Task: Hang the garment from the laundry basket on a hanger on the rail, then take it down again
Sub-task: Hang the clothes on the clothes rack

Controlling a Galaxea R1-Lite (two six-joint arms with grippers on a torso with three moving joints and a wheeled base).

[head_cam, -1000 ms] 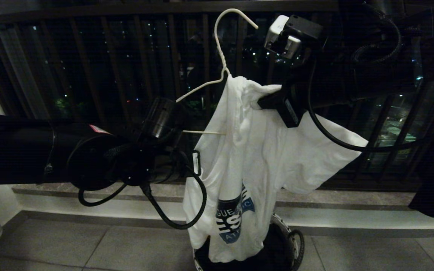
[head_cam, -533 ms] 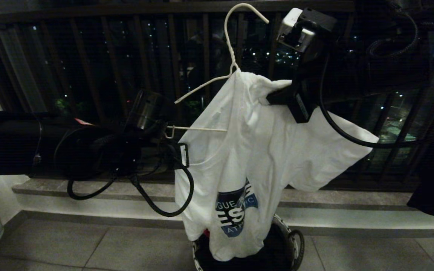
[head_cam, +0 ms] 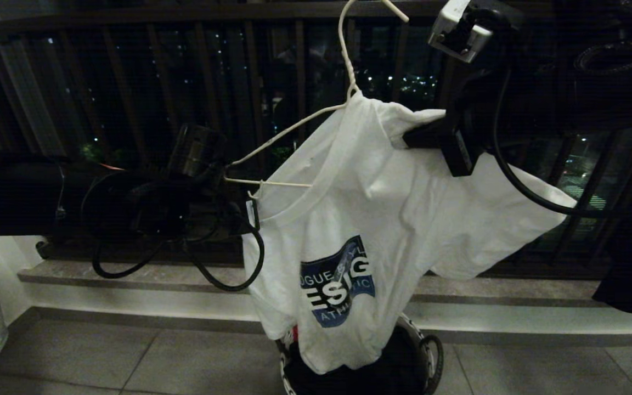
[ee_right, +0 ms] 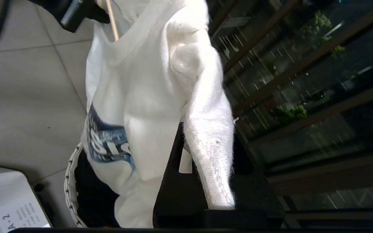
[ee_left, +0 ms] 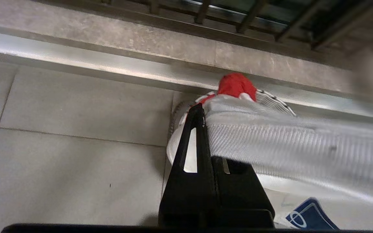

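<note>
The garment (head_cam: 382, 219), a white T-shirt with a blue chest print, now hangs spread wider across the hanger (head_cam: 294, 126) than a second ago, its collar pulled open toward the left and the print turned to face the camera. Its hem dangles over the laundry basket (head_cam: 428, 351) on the floor below. The left gripper (head_cam: 250, 211), open a second ago, has clamped shut on the collar edge beside the hanger's bare left arm, so dressing the hanger looks nearly done. The right gripper (head_cam: 425, 140), raised higher and further right, stays closed on the shirt's right shoulder. The rail is out of view.
</note>
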